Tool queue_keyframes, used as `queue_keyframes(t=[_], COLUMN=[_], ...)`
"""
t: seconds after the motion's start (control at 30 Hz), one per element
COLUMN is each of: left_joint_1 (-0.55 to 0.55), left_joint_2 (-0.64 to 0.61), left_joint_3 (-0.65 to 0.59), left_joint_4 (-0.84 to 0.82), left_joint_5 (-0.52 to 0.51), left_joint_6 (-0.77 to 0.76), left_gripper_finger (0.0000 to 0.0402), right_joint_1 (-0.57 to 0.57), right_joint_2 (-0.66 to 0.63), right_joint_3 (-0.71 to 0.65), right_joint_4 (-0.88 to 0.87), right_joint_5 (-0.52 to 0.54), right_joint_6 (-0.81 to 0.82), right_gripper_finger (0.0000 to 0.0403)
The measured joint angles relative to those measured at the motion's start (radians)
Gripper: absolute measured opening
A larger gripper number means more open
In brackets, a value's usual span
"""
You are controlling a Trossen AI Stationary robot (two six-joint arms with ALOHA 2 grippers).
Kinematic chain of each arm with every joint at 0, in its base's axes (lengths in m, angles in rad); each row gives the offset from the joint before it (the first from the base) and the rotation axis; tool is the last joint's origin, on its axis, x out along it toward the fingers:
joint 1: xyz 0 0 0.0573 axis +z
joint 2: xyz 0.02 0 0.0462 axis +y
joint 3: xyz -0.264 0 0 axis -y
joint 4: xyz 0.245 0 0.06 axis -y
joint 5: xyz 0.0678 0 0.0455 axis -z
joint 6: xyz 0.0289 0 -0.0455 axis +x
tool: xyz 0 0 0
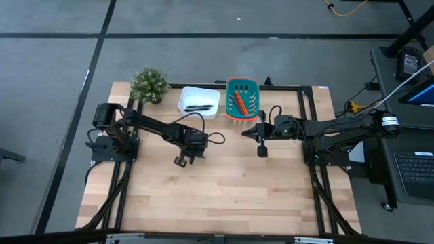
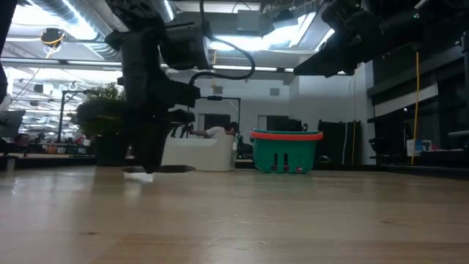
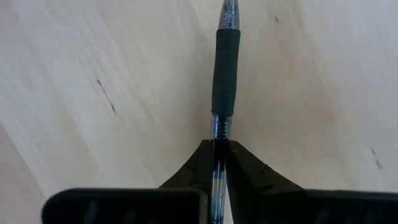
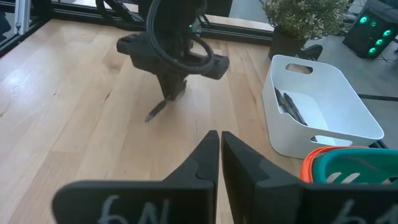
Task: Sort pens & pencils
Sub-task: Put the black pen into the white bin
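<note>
Left wrist view: left gripper (image 3: 219, 163) pinches a pen (image 3: 225, 74) off the table (image 3: 93, 74), prob. for the white bin (image 4: 348, 124). Right gripper (image 4: 219, 152) waits, clenched, w/ nothing.

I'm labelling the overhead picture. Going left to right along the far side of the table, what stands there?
Plant → white bin with pens in it → teal basket with pencils in it.
</note>
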Motion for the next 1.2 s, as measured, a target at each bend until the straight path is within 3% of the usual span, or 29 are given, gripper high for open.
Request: queue_keyframes(t=[0.43,0.77,1.0,1.2], left_joint_1=[-0.029,-0.036,-0.037,-0.031], left_joint_2=[-0.054,-0.246,-0.374,-0.435], left_joint_3=[0.004,0.009,-0.003,-0.113], left_joint_4=[-0.097,-0.146,-0.081,0.056], left_joint_5=[0.005,0.007,0.007,0.008], left_joint_6=[-0.047,-0.124,-0.152,-0.13], left_gripper_finger=[0.0017,0.0017,0.0017,0.0016], right_joint_1=[0.0,-0.002,-0.002,-0.001], right_joint_2=[0.0,0.0,0.0,0.0], right_joint_3=[0.0,0.0,0.0,0.0], right_joint_4=[-0.005,-0.01,-0.017,-0.024], right_joint_5=[0.001,0.001,0.001,0.0], right_joint_6=[0.0,0.0,0.0,0.005], right_gripper_finger=[0.0021,0.0021,0.0021,0.0021])
